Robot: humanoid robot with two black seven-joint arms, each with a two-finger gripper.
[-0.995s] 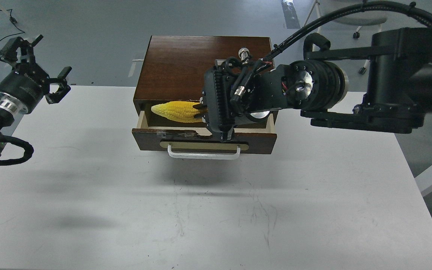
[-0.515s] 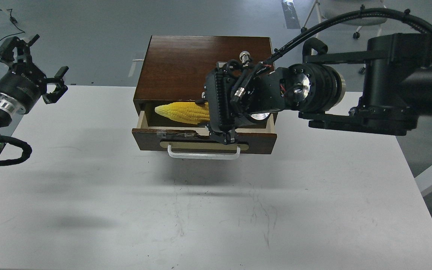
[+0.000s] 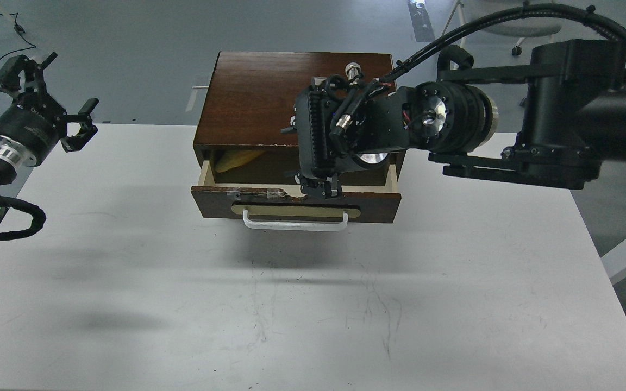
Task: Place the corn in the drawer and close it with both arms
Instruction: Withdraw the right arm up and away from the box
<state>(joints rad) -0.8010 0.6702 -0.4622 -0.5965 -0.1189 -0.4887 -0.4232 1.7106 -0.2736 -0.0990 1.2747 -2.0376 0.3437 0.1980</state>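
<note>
The drawer (image 3: pixel 378 202) stands pulled out of the dark brown cabinet (image 3: pixel 258 92), white bar handle (image 3: pixel 294 221) facing me. The yellow corn (image 3: pixel 238 159) lies inside the drawer at its left back, mostly shaded under the cabinet's top. My right gripper (image 3: pixel 293 153) hovers over the drawer's middle, jaws spread wide and empty, a little right of the corn. My left gripper (image 3: pixel 52 92) is open and empty, held in the air beyond the table's far left edge, well clear of the cabinet.
The cabinet sits at the back middle of a white table (image 3: pixel 313 315). My right arm's bulky wrist (image 3: pixel 443 125) reaches over the cabinet's right side. Grey floor, a cable and chair wheels lie beyond the table.
My right gripper opened and rose slightly. The corn left it and dropped into the drawer, sliding back under the cabinet top. My left arm barely moved.
</note>
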